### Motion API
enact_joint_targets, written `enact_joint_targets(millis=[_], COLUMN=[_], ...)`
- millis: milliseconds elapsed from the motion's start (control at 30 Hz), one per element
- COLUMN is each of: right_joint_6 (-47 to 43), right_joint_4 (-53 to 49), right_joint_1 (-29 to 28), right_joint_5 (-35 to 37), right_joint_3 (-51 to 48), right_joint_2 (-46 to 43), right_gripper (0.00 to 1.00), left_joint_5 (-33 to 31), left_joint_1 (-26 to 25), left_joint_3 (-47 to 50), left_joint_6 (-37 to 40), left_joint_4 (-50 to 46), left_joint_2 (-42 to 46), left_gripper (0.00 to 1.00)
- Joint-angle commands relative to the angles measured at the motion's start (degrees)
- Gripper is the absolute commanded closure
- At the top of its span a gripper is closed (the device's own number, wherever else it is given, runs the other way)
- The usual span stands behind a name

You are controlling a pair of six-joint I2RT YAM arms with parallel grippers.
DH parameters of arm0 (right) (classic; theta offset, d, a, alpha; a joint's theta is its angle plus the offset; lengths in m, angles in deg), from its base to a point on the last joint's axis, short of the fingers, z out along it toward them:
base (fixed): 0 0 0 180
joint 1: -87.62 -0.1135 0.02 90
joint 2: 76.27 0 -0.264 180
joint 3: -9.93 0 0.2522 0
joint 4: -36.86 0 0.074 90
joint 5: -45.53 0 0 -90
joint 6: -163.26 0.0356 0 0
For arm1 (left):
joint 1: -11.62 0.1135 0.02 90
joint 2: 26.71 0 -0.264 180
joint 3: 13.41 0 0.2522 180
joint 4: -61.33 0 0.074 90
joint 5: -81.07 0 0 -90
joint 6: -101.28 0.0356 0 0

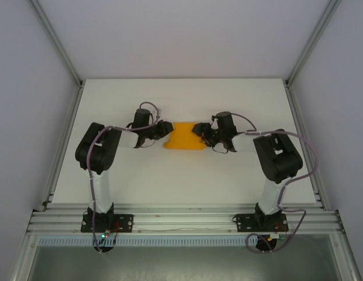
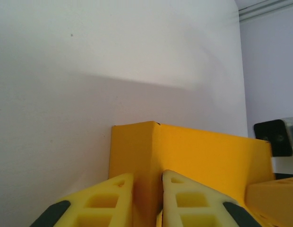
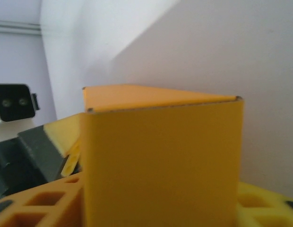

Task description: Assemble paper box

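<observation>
The paper box (image 1: 184, 137) sits on the white counter (image 1: 228, 175) about midway between left and right, directly between the two claws. From above it is a small orange-yellow block; its near edge is uneven and spreads a little toward the left.

The left claw (image 1: 164, 130) meets the box's left end. In the left wrist view the left claw (image 2: 147, 177) is drawn narrow, its yellow fingers (image 2: 120, 194) standing on either side of an upright card wall just below a folded corner. The card stands in the slim gap between them, but the claw is opening, not pinching that wall.

The right claw (image 1: 200, 130) meets the right end. In the right wrist view a flat upright panel of the box (image 3: 160, 161) stands squarely in front of the camera, with a second panel running away from its top edge. The right claw (image 3: 160, 189) is at a middling width, its fingers (image 3: 42, 203) low at both sides of that panel and close against it — whether they actually press the card cannot be told.

Both arms bend inward from their bases at the near edge.
</observation>
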Motion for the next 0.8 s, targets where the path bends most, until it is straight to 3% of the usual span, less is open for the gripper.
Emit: enact_joint_targets(millis=[0,100,167,200,267,400,567,767], right_joint_6=[1.62,1.23,0.70,0.66,1.34,3.00,3.27,11.57], right_joint_4=[5.21,2.70,-0.10,-1.68,-5.50,-22.44,-35.99,-43.82], right_joint_1=[0.09,0.32,0.62,0.81,1.54,3.68,5.50,7.67], right_joint_5=[-1.97,-2.15,-2.08,-1.91,-1.32,-1.78,-4.53,-13.35], right_joint_3=[1.05,0.68,0.93,0.94,1.17,5.78,9.96,13.20], right_joint_2=[-3.30,-5.45,-6.57,-7.44,-9.03,-11.39,-13.74,-16.24], right_gripper=[0.57,0.57,0.58,0.58,0.58,0.63,0.63,0.63], left_joint_5=[-0.22,0.02,0.11,0.01,-0.32,-7.72,-15.98,-24.83], left_joint_1=[-0.57,-0.49,-0.50,-0.51,-0.70,-3.75,-13.40,-19.12], left_joint_3=[0.66,0.39,-0.01,-0.31,-0.38,0.15,-1.46,-6.26], left_joint_6=[2.44,3.94,5.81,8.02,13.54,35.13,64.70,77.24], left_joint_4=[-4.18,-3.63,-4.50,-5.56,-7.46,-17.12,-33.25,-44.97], left_joint_2=[-0.06,2.80,4.86,7.21,11.20,22.20,30.63,31.22], left_gripper=[0.77,0.70,0.59,0.43,0.01,0.00,0.00,0.00])
